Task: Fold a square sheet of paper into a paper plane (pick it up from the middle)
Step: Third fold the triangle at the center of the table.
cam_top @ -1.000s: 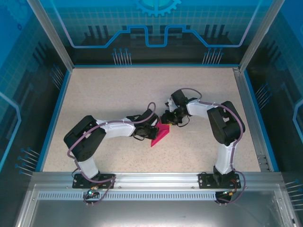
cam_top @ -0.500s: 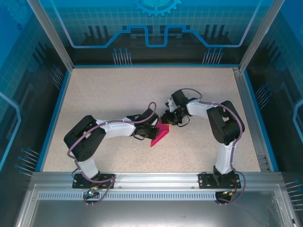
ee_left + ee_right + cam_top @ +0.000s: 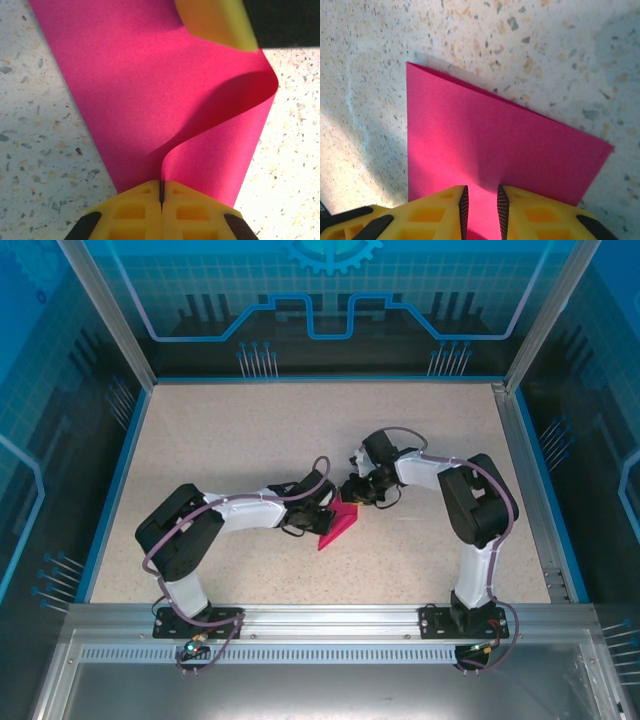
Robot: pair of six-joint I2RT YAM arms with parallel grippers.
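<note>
The magenta-pink sheet of paper (image 3: 336, 526) lies folded into a pointed shape at the table's middle, between both arms. My left gripper (image 3: 325, 512) is shut on a raised flap of it. In the left wrist view that flap (image 3: 225, 145) curls up from the flat layer (image 3: 125, 85) into the closed jaws of the left gripper (image 3: 161, 184). My right gripper (image 3: 352, 495) sits at the paper's far end. In the right wrist view the right gripper (image 3: 480, 195) stands slightly open over the flat paper (image 3: 490, 140), which shows through the gap. One right finger (image 3: 215, 22) shows in the left wrist view.
The speckled tabletop (image 3: 250, 440) is bounded by a blue rim (image 3: 120, 480) and transparent walls. Bare table surrounds the paper on all sides. The aluminium rail (image 3: 330, 615) with both arm bases runs along the near edge.
</note>
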